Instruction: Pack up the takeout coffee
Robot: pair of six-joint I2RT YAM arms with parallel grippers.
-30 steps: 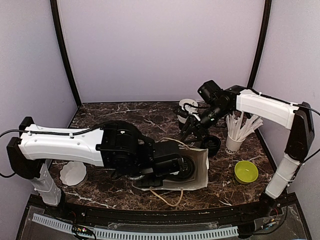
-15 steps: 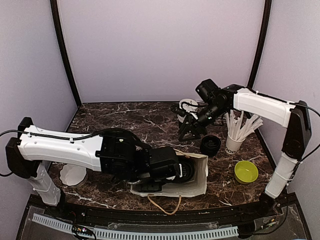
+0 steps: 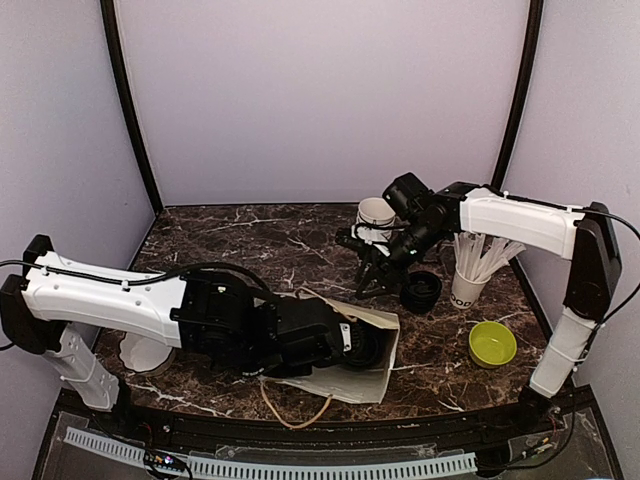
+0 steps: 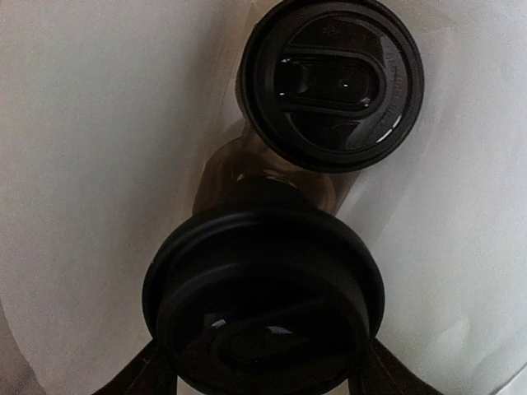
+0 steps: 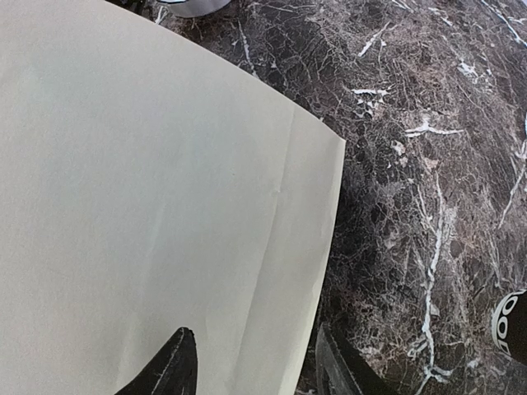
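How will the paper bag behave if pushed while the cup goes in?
Probably floppy: the paper bag lies on its side, walls creased. It may slide on the smooth marble table; only one lidded cup weighs it down.

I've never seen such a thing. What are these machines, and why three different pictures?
These are two robot arms bolted to a marble table, each with a two-finger gripper. The wide picture looks down from above and behind; the other two come from a camera on each wrist. The left gripper reaches into a white paper bag lying on its side, holding a lidded cup; a second lidded cup sits deeper inside. The right gripper hangs open over the bag's edge. Nearby: a stack of black lids, an open cup, a cup of white sticks, a green bowl.
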